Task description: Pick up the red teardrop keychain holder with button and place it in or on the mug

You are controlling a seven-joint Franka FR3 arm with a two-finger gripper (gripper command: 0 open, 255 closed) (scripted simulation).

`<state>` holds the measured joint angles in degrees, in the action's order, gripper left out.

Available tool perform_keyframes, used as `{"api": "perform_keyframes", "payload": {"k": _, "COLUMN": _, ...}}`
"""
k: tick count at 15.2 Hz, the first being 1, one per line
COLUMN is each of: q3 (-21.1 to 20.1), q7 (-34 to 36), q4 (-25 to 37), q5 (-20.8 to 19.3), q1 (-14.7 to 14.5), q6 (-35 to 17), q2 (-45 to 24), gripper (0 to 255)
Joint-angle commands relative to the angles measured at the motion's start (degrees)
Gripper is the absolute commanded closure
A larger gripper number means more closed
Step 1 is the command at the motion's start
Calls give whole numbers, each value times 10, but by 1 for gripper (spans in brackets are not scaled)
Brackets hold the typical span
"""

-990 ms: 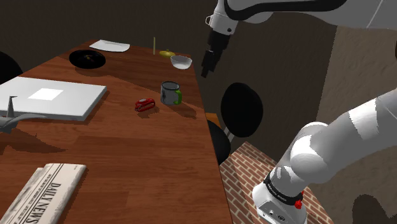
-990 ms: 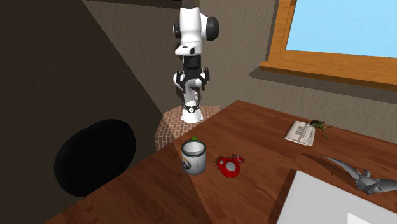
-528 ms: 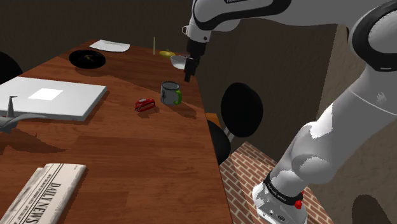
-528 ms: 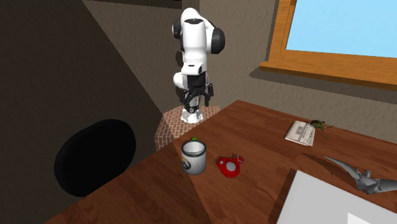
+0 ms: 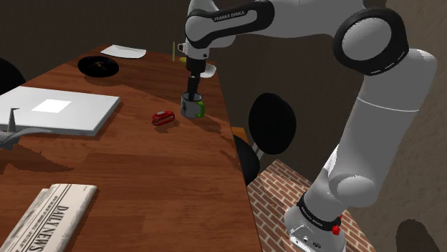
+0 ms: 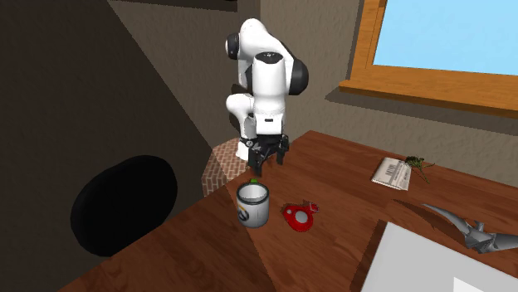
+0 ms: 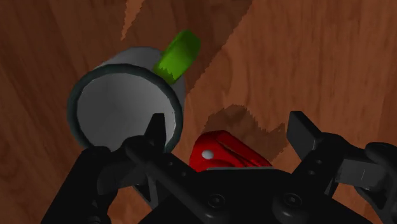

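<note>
Open and empty, my gripper point(image 5: 192, 87) hangs just above the mug point(image 5: 191, 105).

In the wrist view my fingers point(image 7: 156, 130) stand wide apart, gripping nothing. The red holder point(image 7: 222, 153) lies flat on the table point(image 5: 157, 179) below the gap between them, untouched, with its white button point(image 7: 205, 154) facing up. The mug stands upright just beside the holder, close under one finger, and its green handle point(image 7: 178, 54) points away from my hand. In the shoulder view the holder is on the mug's left. Farther off on the table are a white bowl point(image 5: 205, 69), a black disc point(image 5: 98, 66), a grey slab point(image 5: 61, 111) and a newspaper point(image 5: 50, 215).
</note>
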<state>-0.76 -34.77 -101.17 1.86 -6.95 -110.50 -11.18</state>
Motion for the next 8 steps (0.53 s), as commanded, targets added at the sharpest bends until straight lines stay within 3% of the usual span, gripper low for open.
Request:
{"api": "perform_keyframes", "payload": {"k": 1, "q3": -6, "q7": -19, "q4": 48, "q5": -3, "q1": -4, "q6": 7, "q2": -50, "gripper": 0}}
{"api": "perform_keyframes", "payload": {"k": 8, "q3": -26, "q7": -78, "q4": 226, "q5": -23, "q1": -23, "q6": 44, "q2": -219, "gripper": 0}}
